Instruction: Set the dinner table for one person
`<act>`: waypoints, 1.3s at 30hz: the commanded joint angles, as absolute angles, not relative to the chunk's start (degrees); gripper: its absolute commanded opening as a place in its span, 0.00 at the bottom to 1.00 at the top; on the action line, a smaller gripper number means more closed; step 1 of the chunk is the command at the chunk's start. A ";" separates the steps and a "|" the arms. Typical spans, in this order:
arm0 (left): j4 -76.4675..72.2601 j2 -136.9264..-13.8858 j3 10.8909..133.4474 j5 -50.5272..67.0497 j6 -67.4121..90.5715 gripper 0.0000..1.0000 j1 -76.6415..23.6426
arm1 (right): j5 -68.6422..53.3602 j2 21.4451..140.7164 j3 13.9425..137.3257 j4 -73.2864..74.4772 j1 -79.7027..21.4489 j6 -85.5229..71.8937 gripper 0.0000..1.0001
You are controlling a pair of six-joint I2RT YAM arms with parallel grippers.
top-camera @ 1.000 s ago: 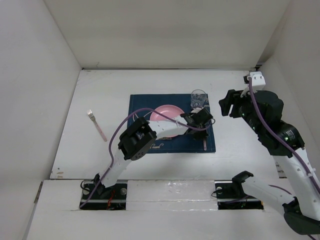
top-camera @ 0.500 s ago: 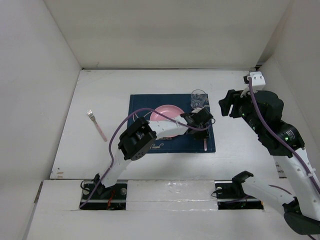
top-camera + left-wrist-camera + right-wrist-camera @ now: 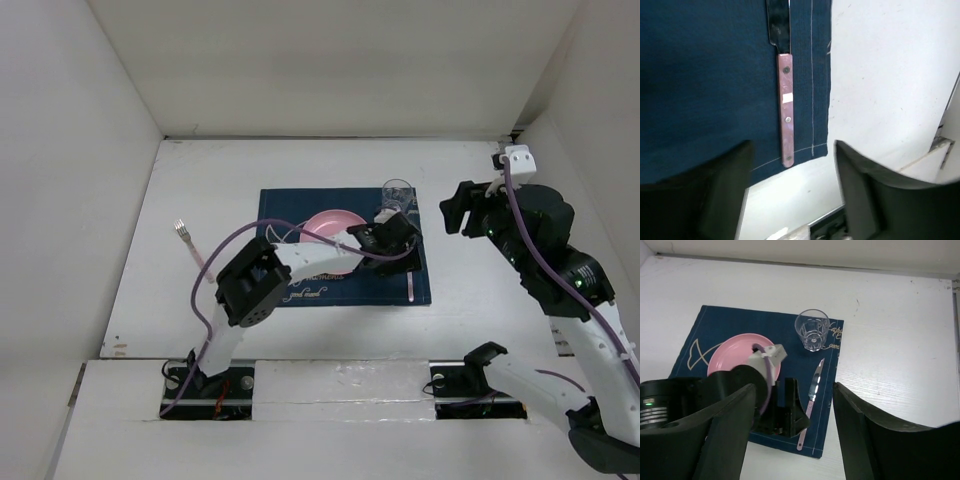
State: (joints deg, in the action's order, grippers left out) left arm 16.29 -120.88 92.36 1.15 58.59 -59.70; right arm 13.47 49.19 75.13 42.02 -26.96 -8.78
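Since a second ago the left arm has swung its elbow out to the left, and the left gripper (image 3: 392, 236) has parted its fingers (image 3: 725, 195) from closed to released; they hover above the knife (image 3: 785, 107) without touching it. The knife lies flat along the right hem of the navy placemat (image 3: 290, 205), handle toward the near edge. Beside it, mid-mat, sits the pink plate (image 3: 330, 222), and at the far right corner stands the clear glass (image 3: 397, 193). All of this rests on the white dinner table (image 3: 300, 165), which stretches well beyond the mat on every side. The right gripper (image 3: 452, 207) hangs off to the right, spread and empty. Knife placement looks finished. The fork (image 3: 186, 235) lies on bare tabletop well left of the mat, so the next move probably calls for the left arm to lift clear, reach it, and lay it left of the plate.
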 commanded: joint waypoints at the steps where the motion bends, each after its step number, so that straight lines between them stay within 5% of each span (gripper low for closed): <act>1: 18.71 -108.67 90.10 -7.71 58.80 0.69 -60.03 | 13.62 46.93 76.29 40.00 -26.63 -8.00 0.68; 4: 23.18 -102.42 88.25 -14.31 59.32 1.00 -57.85 | 13.62 45.18 74.97 38.50 -26.63 -8.00 0.78; 12: 37.43 -87.12 73.32 -24.52 63.46 1.00 -35.98 | 8.53 45.18 71.89 35.86 -26.63 -7.47 0.97; 19: 34.29 -79.11 58.21 -18.55 56.71 1.00 -4.71 | 0.80 46.31 64.87 27.96 -26.63 -9.23 1.00; 26: 31.55 -82.69 54.68 -15.38 53.61 1.00 7.02 | -5.44 48.95 60.91 21.63 -27.68 -10.89 1.00; 36: 26.55 -94.91 55.29 -11.35 51.16 0.81 9.84 | -7.38 50.71 60.82 19.86 -28.73 -10.37 1.00; 39: 25.23 -98.51 55.28 -8.36 50.63 0.64 9.84 | -7.38 50.71 60.82 19.86 -28.74 -10.37 1.00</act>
State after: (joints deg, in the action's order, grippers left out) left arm 27.90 -95.15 56.16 -12.62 51.70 9.72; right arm -6.28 51.13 60.03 24.21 -28.16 -10.33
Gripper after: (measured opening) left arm 0.662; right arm 0.999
